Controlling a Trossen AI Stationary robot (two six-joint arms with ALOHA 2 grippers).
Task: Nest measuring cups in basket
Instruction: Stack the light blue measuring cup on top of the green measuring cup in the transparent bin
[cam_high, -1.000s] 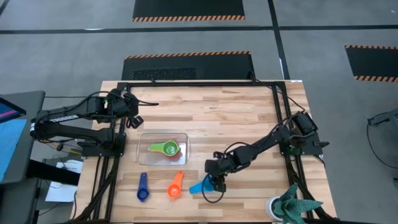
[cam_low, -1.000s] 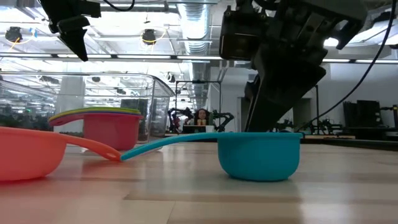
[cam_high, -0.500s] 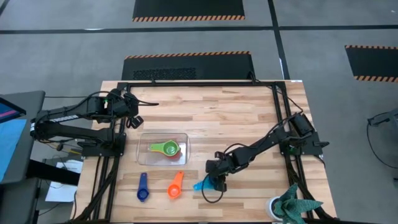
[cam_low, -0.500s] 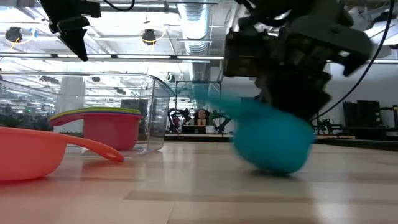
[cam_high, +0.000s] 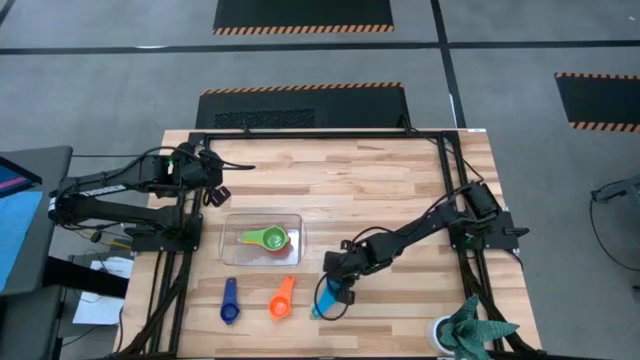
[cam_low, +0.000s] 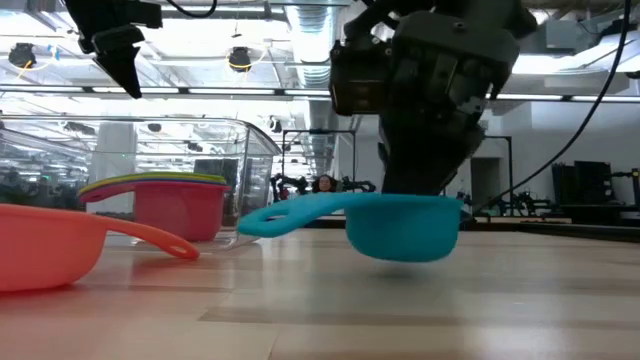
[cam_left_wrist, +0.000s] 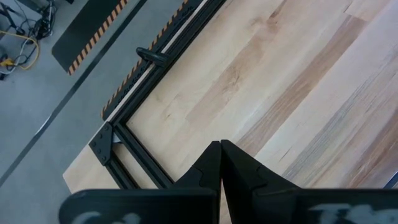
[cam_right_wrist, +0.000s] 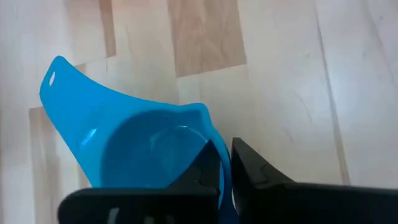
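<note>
The wooden tabletop (cam_high: 380, 190) carried everything. Toward its left side sat the clear basket (cam_high: 262, 240), holding a nested stack of measuring cups with the green cup (cam_high: 268, 238) on top and a red one under it. The left arm waited over the tabletop's far left corner, its left hand (cam_left_wrist: 220, 163) clenched on nothing. The right arm reached in from the right edge toward the front middle, where the right hand (cam_high: 337, 283) was grasping the light blue cup (cam_low: 400, 225) by the bowl's rim, a finger (cam_right_wrist: 205, 171) inside the bowl. That cup hung just clear of the wood. On the tabletop in front of the basket lay the orange cup (cam_high: 281, 298) and the dark blue cup (cam_high: 229, 301).
</note>
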